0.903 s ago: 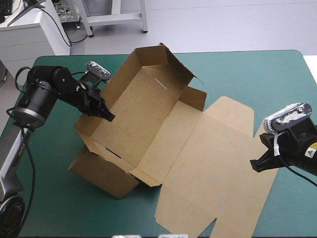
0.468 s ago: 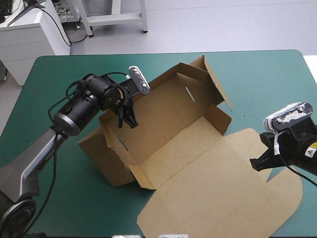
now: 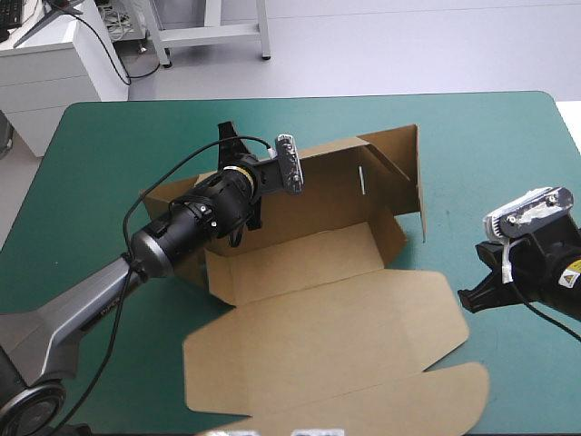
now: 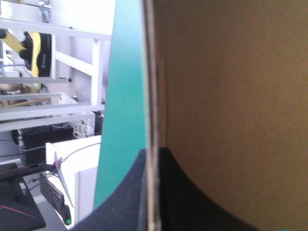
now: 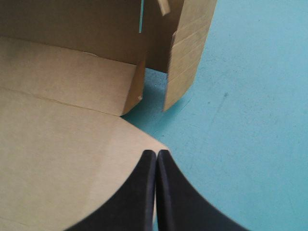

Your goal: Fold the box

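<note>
Teal-green table [image 3: 490, 136] holds the box [image 3: 309, 263], left pincer [image 4: 153, 159] clamping its wall, right pincer [image 5: 157, 156] closed alongside.

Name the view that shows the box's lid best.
High view: the lid lies flat, nearly whole. The right wrist view catches only one part of it beside the right gripper; the left wrist view shows only a wall.

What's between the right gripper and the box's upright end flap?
Only bare teal-green cover, in the right wrist view; the flat lid ends beside the right gripper.
</note>
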